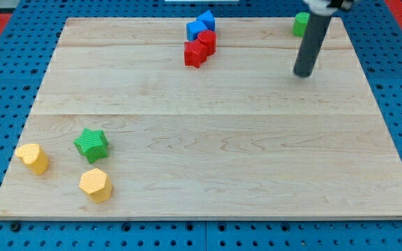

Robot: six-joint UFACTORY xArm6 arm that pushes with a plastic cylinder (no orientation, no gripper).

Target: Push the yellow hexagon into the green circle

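Yellow hexagon (pixel 95 185) far down-left of my tip (pixel 303 73).
Green circle (pixel 299 24) sits just above tip, partly hidden by rod; no fingers, nothing held.

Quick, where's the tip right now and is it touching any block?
My tip: touching nothing, at the view's upper right, just below the green circle; the yellow hexagon sits far off at lower left.

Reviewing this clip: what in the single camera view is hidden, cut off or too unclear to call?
- green block: partly behind the rod, so its round shape is unconfirmed.
- Arm above my tip: cut off by the view's top edge.
- Two blue blocks and two red blocks: clustered and overlapping, exact shapes unclear.
- Left yellow block: shape uncertain; the yellow hexagon is clearer.
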